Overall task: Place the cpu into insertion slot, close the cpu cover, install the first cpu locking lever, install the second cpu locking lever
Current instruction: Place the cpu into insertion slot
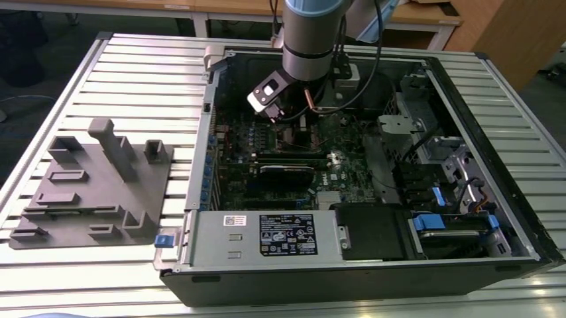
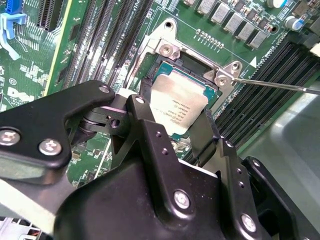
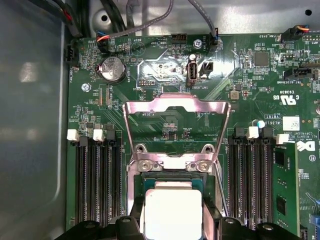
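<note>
- exterior view: the grey robot arm reaches down into an open black computer case point(image 1: 354, 281) that lies on a slatted silver metal table point(image 1: 132, 73). its black gripper point(image 1: 292, 122) hangs low over the green motherboard point(image 1: 349, 165).
- one grey plastic fixture with upright posts point(image 1: 97, 179) sits on the table at the exterior view's left, well apart from the case. one silver labelled power supply box point(image 1: 265, 235) fills the case's near edge.
- second wrist view: the gripper point(image 2: 174, 114) is clasped on the cpu point(image 2: 181, 97), a flat square chip with a dull silver metal top. its two black fingers point(image 2: 150, 142) press against two opposite edges of the chip.
- the cpu lies inside the insertion slot point(image 2: 187, 64), the square black-edged socket with a metal rim. two silver screws point(image 2: 167, 48) hold the hinge bracket at the slot's far edge, and one thin steel locking lever point(image 2: 272, 86) sticks out sideways, unlatched. long black memory slots point(image 2: 100, 40) run close by on both flanks, so the fingers have little room.
- first wrist view: the gripper point(image 3: 172, 224) again grips the chip point(image 3: 172, 205), which sits in the socket. the cpu cover point(image 3: 177, 102), a thin silver frame plate with a large window, is swung fully open, away from the slot. one round silver coin battery point(image 3: 112, 68) and one green memory stick point(image 3: 282, 185) sit further off.
</note>
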Robot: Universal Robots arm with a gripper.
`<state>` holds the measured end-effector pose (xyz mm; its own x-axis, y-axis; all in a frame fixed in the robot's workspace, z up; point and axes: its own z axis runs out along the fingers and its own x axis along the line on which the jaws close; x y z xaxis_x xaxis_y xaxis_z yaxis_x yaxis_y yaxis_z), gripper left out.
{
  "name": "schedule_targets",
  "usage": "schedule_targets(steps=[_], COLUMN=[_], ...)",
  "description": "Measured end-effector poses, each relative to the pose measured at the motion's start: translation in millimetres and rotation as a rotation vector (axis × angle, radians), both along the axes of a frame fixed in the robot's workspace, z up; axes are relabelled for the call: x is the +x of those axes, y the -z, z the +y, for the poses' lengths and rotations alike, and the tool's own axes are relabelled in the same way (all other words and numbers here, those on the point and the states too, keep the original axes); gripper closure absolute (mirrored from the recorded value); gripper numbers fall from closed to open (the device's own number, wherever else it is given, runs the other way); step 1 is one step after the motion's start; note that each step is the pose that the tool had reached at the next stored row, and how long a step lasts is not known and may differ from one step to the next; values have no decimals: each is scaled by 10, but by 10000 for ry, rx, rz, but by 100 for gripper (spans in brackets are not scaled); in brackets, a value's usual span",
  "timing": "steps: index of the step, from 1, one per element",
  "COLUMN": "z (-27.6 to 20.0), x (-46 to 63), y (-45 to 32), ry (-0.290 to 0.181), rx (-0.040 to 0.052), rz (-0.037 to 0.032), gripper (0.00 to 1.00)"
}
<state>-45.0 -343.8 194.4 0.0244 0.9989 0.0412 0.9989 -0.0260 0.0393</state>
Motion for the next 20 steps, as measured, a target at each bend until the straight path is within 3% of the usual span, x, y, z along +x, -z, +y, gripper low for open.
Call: schedule_targets(steps=[11,20], z=[0,0], x=[0,0], y=[31,1], ry=[0,0], rx=[-2,1], rz=[0,-1], gripper=[46,46])
